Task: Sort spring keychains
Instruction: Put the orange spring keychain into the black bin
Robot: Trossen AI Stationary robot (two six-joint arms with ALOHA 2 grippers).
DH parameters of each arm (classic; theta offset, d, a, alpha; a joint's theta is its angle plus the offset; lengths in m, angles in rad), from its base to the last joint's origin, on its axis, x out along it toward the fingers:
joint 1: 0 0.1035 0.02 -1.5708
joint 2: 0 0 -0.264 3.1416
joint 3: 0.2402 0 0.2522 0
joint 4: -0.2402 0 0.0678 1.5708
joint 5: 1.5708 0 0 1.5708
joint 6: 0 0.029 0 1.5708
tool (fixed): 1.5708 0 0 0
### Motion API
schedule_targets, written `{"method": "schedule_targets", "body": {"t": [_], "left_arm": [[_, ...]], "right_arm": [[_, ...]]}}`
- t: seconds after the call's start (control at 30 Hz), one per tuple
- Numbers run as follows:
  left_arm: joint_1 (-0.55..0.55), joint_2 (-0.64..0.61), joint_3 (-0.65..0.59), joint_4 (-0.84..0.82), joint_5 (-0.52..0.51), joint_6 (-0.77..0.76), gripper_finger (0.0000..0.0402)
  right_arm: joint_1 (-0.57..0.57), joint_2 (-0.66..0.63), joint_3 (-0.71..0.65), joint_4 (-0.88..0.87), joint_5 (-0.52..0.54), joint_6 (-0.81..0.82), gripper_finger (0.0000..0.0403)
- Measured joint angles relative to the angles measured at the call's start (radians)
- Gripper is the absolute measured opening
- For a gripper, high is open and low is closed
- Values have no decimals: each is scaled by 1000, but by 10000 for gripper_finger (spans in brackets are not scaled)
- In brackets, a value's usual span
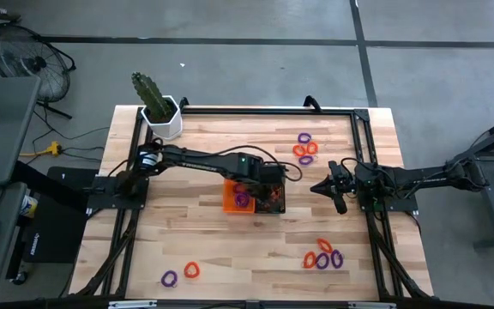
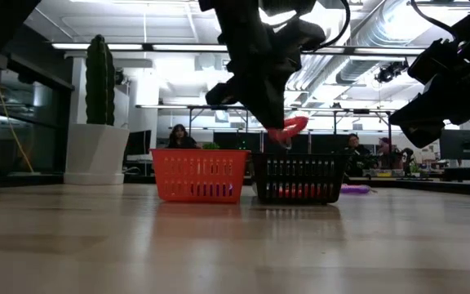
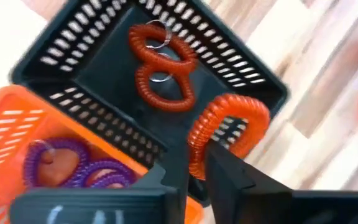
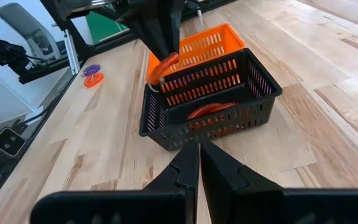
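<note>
While the right gripper [image 1: 326, 187] waits with its fingers pressed together just off the black bin's [image 4: 253, 84] side, the left gripper [image 3: 197, 158] hangs above that bin with an orange spring keychain [image 3: 225, 127] pinched between its fingertips. In the left wrist view the loop sticks out past the dark fingers and sits over the bin's edge, clear of the floor of the bin; the low view shows it just above the rim. How firmly the fingers hold it is hard to judge — the loop's lower part is hidden between them.

Inside the black bin lie two orange keychains [image 3: 160, 71], overlapped so their outlines run together. The orange bin [image 3: 5, 134] stands touching the black one and holds purple keychains [image 3: 73, 165]; the gripper's body cuts off part of them, so their count is unclear.

From above, the left arm covers much of both bins. Loose keychains remain on the table [image 1: 195, 232] in three groups: a mixed orange and purple cluster [image 1: 305, 148] near the far right corner, another mixed cluster [image 1: 323, 256] near the right front, and a purple and orange pair [image 1: 181, 274] near the left front — too small to count surely. A potted cactus [image 1: 155, 103] stands at the far left corner.
</note>
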State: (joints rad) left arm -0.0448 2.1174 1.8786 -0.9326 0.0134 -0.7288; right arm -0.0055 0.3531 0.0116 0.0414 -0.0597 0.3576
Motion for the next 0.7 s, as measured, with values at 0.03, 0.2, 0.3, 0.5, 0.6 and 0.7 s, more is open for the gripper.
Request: {"method": "schedule_targets", "body": {"t": [0.03,0.2,0.3,0.5,0.6,0.7], "left_arm": [[0,0,0,-6,-11,2,58],[2,0,0,-36,-42,20,124],[6,0,0,-53,-22,24,153],[-3,-1,0,-110,-6,24,165],[-16,-20,0,-167,-20,12,165],[-30,-48,-1,-203,-39,-28,165]], "right_arm": [[0,0,0,0,0,0,12],[0,0,0,0,0,0,12],[0,0,0,0,0,0,12],[0,0,0,0,0,0,12],[0,0,0,0,0,0,12],[0,0,0,0,0,0,12]]}}
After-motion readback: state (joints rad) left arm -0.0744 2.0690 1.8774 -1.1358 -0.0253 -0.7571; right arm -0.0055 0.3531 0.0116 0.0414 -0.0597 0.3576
